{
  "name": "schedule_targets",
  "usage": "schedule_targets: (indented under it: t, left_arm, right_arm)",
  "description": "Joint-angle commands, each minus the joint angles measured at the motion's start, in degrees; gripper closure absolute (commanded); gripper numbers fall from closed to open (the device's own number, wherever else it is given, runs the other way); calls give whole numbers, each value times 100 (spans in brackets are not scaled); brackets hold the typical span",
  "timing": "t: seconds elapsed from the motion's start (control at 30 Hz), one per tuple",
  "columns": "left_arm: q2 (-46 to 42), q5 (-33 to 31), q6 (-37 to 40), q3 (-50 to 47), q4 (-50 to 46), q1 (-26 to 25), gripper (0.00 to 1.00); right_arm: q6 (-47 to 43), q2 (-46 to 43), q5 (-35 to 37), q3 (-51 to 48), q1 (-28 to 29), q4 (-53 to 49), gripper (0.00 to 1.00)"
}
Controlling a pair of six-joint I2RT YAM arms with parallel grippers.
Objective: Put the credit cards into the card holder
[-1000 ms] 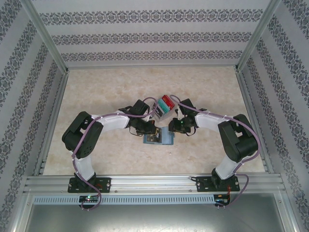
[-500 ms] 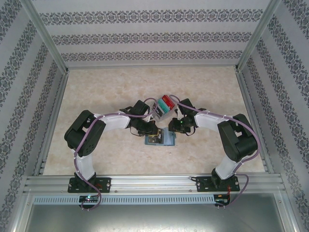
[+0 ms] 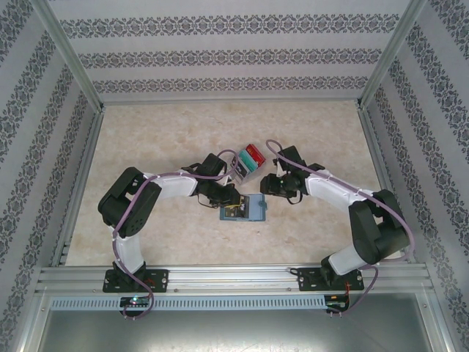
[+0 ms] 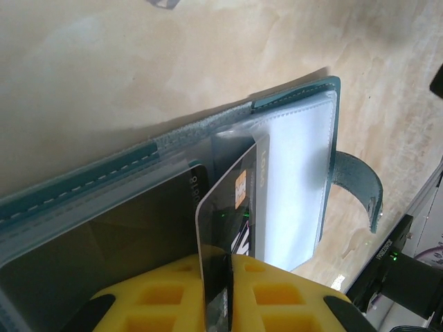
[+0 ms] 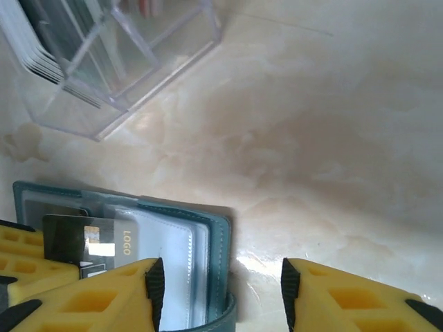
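The card holder (image 3: 253,210), a teal-blue wallet, lies open on the table between the two arms. In the left wrist view its clear pockets (image 4: 297,173) face up. A dark credit card (image 4: 232,200) with a gold chip stands on edge with its far end inside one pocket. My left gripper (image 4: 225,259) is shut on the card's near end and sits at the wallet's left side (image 3: 229,198). My right gripper (image 5: 221,280) stands open with nothing between its fingers. It hovers over the wallet's right edge (image 5: 220,238) and the bare table, just right of the wallet (image 3: 270,185).
A small clear plastic box (image 3: 248,161) holding more cards stands just behind the wallet, also close ahead of the right gripper (image 5: 118,55). The wallet's strap (image 4: 356,183) sticks out on its right side. Patterned walls ring the marble table (image 3: 168,139).
The right gripper has opened, let go of the wallet's right edge and drawn back a little to the right, its elbow swinging outward. The left gripper has stayed on the card.
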Motion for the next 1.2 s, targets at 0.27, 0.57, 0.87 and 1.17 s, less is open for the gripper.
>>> schedule_targets:
  t: [0.27, 0.57, 0.87, 1.17]
  left_arm:
    - [287, -265, -330, -3, 277, -238, 91]
    - [462, -301, -397, 123, 300, -363, 89]
    - [443, -745, -212, 378, -209, -511, 76]
    - [401, -1466, 157, 948, -1290, -856, 68]
  right_arm:
    - [205, 632, -44, -15, 286, -254, 58]
    - [303, 719, -198, -298, 230, 93, 60]
    - [361, 770, -223, -366, 224, 194, 60]
    - [468, 789, -218, -440, 178, 285, 61]
